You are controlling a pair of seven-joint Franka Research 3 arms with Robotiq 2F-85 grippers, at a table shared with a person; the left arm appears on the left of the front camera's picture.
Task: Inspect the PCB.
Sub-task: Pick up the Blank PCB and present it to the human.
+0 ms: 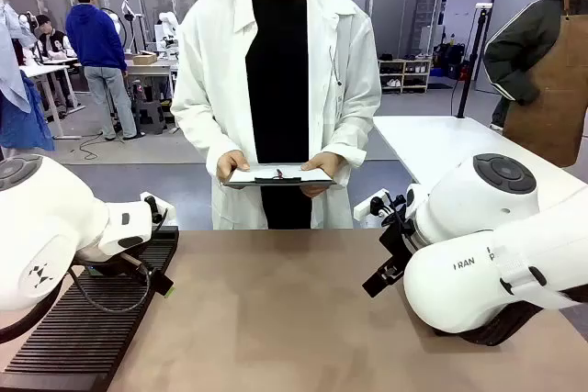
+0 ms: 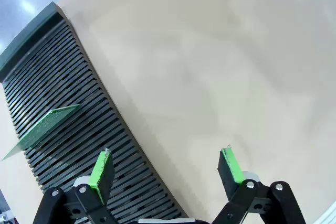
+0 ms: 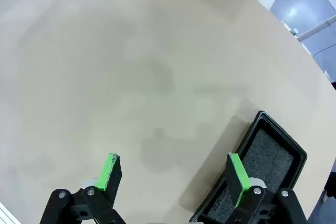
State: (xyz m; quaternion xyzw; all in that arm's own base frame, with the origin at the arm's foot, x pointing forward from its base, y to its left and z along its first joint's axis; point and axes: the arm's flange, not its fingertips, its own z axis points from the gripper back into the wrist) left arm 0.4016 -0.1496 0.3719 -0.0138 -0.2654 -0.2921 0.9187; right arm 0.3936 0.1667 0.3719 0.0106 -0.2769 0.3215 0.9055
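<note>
While PCB point(image 2: 44, 127) stands in rack point(image 2: 65, 69), edge hidden

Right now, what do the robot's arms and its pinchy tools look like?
The left arm and right arm are chunky, rounded white shells. The right arm has dark lettering and a grey round cap; a black cable loops under the left one. The left tool and right tool are black, each with two fingers tipped by bright green pads.
</note>
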